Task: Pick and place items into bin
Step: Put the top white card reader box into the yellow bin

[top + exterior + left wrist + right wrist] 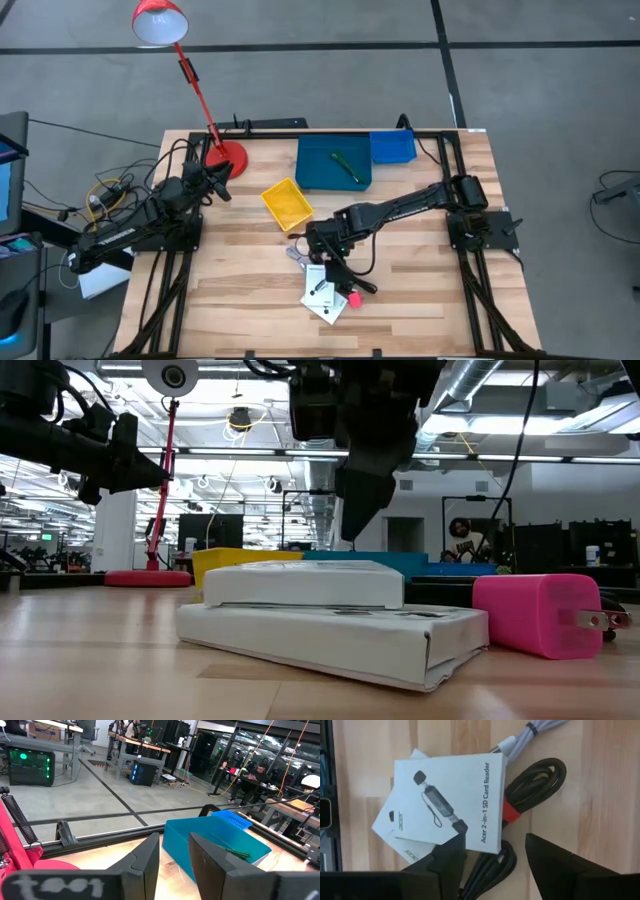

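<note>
- The right pincer hangs over the middle of the wooden bench, just above the pile of items at the near centre. In its wrist view its two dark fingers stand apart with nothing between them; they are spread over the edge of the white box and the black cable.
- The left pincer waits at the far left of the bench, beside the red lamp base. Its fingers show a narrow gap and hold nothing.
- Two white boxes lie stacked and slightly skewed on the bench near its front centre. The top one bears a picture of a small black card reader and the words "Acer 2-in-1 SD Card Reader".
- A coiled black cable, bound with a red band, lies just beside the top box and touches its edge. A white-grey cable lies farther along the same side.
- A pink plug with metal prongs sits on the bench just right of the boxes.
- The large blue bin stands at the far centre with a green pen inside it. A smaller blue bin touches its right side, and a yellow bin sits near its left front corner.
- A person sits at a desk in the room beyond.
</note>
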Robot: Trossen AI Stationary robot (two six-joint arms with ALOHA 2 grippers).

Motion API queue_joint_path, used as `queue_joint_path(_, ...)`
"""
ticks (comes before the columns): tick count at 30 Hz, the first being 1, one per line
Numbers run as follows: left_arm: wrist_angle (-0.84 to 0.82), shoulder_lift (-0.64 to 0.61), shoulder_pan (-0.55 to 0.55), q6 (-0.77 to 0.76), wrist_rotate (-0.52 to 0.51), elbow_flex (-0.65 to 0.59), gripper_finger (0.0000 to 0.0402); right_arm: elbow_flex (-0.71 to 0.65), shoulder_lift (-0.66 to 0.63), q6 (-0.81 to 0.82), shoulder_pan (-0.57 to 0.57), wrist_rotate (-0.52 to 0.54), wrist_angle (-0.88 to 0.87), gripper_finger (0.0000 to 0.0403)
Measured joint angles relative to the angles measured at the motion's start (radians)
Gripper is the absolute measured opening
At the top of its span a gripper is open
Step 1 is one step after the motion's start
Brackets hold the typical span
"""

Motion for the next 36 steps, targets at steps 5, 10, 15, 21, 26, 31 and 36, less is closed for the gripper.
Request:
queue_joint_path(5,0.0,0.0,0.0,0.0,0.0,0.0,0.0094,-0.053,0.0,0.031,0.0,0.0,0.04,0.0184)
queue_joint_path(10,0.0,0.0,0.0,0.0,0.0,0.0,0.0094,-0.076,0.0,0.036,0.0,0.0,0.08,0.0172)
queue_joint_path(15,0.0,0.0,0.0,0.0,0.0,0.0,0.0094,-0.103,0.0,0.057,0.0,0.0,0.111,0.0166)
queue_joint_path(21,0.0,0.0,0.0,0.0,0.0,0.0,0.0094,-0.119,0.0,0.058,0.0,0.0,0.113,0.0169)
queue_joint_path(26,0.0,0.0,0.0,0.0,0.0,0.0,0.0094,-0.119,0.0,0.058,0.0,0.001,0.121,0.0157)
queue_joint_path(31,0.0,0.0,0.0,0.0,0.0,0.0,0.0094,-0.119,0.0,0.058,0.0,0.003,0.121,0.0136)
queue_joint_path(36,0.0,0.0,0.0,0.0,0.0,0.0,0.0094,-0.119,0.0,0.058,0.0,0.003,0.121,0.0112)
